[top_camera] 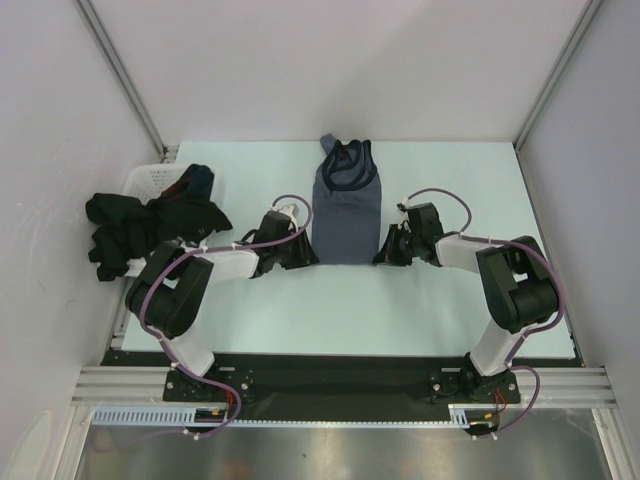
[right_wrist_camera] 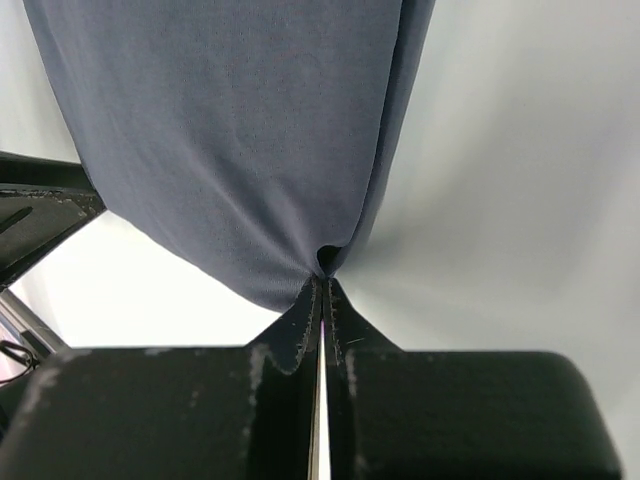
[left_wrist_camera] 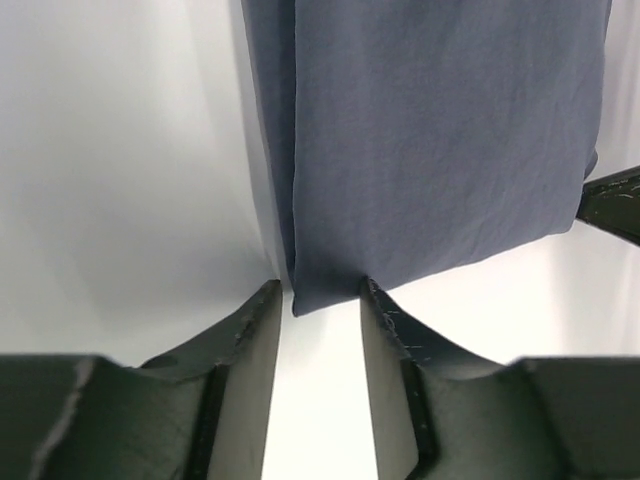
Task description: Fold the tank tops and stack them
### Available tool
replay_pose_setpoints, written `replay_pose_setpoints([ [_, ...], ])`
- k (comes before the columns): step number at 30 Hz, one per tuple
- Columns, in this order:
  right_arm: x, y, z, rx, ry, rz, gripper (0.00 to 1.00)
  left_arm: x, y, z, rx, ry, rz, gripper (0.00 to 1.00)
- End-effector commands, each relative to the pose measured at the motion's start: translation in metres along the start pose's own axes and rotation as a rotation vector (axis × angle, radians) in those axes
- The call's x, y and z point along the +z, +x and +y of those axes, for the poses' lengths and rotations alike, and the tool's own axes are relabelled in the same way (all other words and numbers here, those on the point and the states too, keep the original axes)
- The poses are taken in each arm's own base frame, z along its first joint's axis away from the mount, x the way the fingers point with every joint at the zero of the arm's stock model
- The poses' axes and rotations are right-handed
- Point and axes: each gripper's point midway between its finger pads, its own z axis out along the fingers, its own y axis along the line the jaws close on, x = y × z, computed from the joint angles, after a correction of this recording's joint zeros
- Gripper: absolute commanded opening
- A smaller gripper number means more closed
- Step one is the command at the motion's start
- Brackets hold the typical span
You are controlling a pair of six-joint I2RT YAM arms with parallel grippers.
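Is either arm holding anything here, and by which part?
The right gripper pinches the blue-grey tank top by its near right hem corner, jaws shut. The left gripper holds nothing: its jaws stand open around the near left corner.

Pale white table (top_camera: 300, 310), matte, evenly lit, soft shadows only. Plain white wall panels (top_camera: 350, 60) on far, left and right sides. Aluminium posts (top_camera: 118, 70) rise at both far corners. White slotted basket (top_camera: 145, 180) at far-left corner of table. Black plate (top_camera: 330, 372) along near edge, aluminium rail (top_camera: 115, 385) beneath. Brushed metal sheet (top_camera: 340, 455) nearest camera.
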Motion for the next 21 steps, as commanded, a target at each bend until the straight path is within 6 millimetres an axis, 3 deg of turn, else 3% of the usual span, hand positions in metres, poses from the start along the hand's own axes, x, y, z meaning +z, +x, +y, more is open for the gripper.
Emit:
replay_pose_setpoints([
  [1, -0.003, -0.008, 0.002, -0.015, -0.006, -0.026, 0.0, 0.002, 0.011, 0.005, -0.01, -0.007, 0.029, 0.4],
  [2, -0.003, -0.008, 0.003, -0.014, -0.011, -0.024, 0.0, 0.003, 0.013, 0.006, -0.011, -0.006, 0.036, 0.35],
  [5, -0.004, -0.005, 0.003, -0.01, -0.011, -0.017, 0.0, 0.001, 0.016, 0.006, -0.012, -0.004, 0.041, 0.02],
  [6, -0.005, -0.005, 0.003, -0.005, -0.009, -0.015, 0.0, -0.003, 0.017, 0.005, -0.011, -0.003, 0.038, 0.0],
  [8, -0.01, -0.001, 0.008, -0.012, -0.018, -0.018, 0.0, -0.011, 0.015, 0.004, 0.0, -0.007, 0.018, 0.0],
  [12, -0.028, 0.024, 0.016, -0.048, 0.022, -0.003, 0.0, -0.026, 0.037, 0.005, 0.028, -0.023, 0.047, 0.0],
  [15, -0.036, 0.026, 0.015, -0.062, 0.077, -0.009, 0.0, -0.032, 0.039, -0.007, 0.022, 0.025, 0.057, 0.0],
  [17, -0.039, 0.016, 0.018, -0.062, 0.077, -0.023, 0.0, -0.033, 0.029, -0.013, 0.024, 0.03, 0.053, 0.0],
  [18, -0.043, 0.0, 0.026, -0.056, 0.077, -0.033, 0.0, -0.036, 0.015, -0.022, 0.038, 0.028, 0.055, 0.0],
  [20, -0.05, -0.013, 0.037, -0.06, 0.081, -0.018, 0.0, -0.041, -0.007, -0.034, 0.055, 0.025, 0.036, 0.0],
  [21, -0.057, -0.028, 0.05, -0.075, 0.069, -0.041, 0.0, -0.051, -0.031, -0.049, 0.074, 0.026, 0.013, 0.0],
])
